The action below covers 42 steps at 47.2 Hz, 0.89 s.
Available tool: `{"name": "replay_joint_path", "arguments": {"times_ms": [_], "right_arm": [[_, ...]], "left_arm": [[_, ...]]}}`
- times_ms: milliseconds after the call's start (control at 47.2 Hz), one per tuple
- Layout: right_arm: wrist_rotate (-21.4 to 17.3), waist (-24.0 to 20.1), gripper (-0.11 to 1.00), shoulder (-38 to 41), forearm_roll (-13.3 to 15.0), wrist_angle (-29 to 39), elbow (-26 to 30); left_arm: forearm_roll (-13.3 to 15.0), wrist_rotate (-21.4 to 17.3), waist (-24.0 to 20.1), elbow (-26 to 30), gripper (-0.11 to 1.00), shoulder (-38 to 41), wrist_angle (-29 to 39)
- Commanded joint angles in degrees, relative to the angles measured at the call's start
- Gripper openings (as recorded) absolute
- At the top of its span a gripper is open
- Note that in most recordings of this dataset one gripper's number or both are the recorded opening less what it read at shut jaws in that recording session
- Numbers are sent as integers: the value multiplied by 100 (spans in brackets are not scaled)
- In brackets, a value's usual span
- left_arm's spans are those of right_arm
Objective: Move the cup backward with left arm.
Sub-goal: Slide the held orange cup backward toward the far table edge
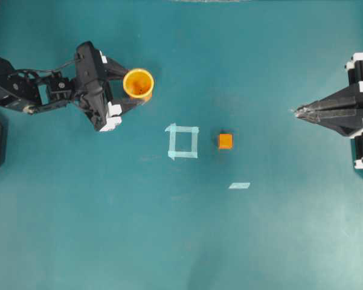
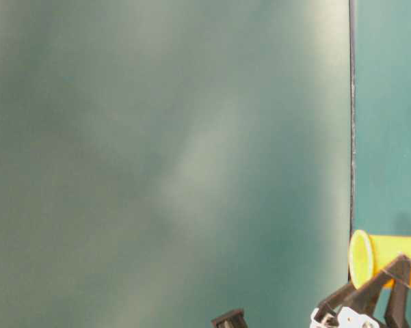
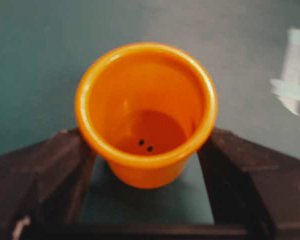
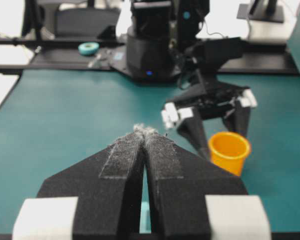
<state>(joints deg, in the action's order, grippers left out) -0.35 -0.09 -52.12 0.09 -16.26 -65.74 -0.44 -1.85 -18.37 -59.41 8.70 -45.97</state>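
Observation:
The orange-yellow cup (image 1: 138,83) stands upright on the teal table at the upper left, and also shows in the table-level view (image 2: 390,258). The left arm's gripper (image 1: 134,85) has a black finger on each side of it. In the left wrist view both fingers (image 3: 72,165) press against the cup (image 3: 146,115) just under its rim. I cannot tell if its base is off the table. The right gripper (image 1: 297,112) rests at the far right, fingertips together and empty. The right wrist view shows that gripper (image 4: 146,131) pointing toward the cup (image 4: 229,150).
A small orange cube (image 1: 225,141) sits mid-table, right of a pale tape square (image 1: 182,141). A short tape strip (image 1: 239,185) lies below the cube. The left arm's base and cables (image 1: 24,87) fill the left edge. A tape roll (image 4: 88,48) lies beyond the table.

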Motion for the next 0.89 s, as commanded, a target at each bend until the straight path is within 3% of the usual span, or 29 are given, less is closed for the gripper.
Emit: {"name": "replay_joint_path", "arguments": {"times_ms": [0,869], "right_arm": [[-9,0,0,18,-9,-26,185],[-9,0,0,18,-18,-26,193]], "left_arm": [[-18,9,-123,158,64,-79,88],[-44,18,-1459,817,64,62,659]]}}
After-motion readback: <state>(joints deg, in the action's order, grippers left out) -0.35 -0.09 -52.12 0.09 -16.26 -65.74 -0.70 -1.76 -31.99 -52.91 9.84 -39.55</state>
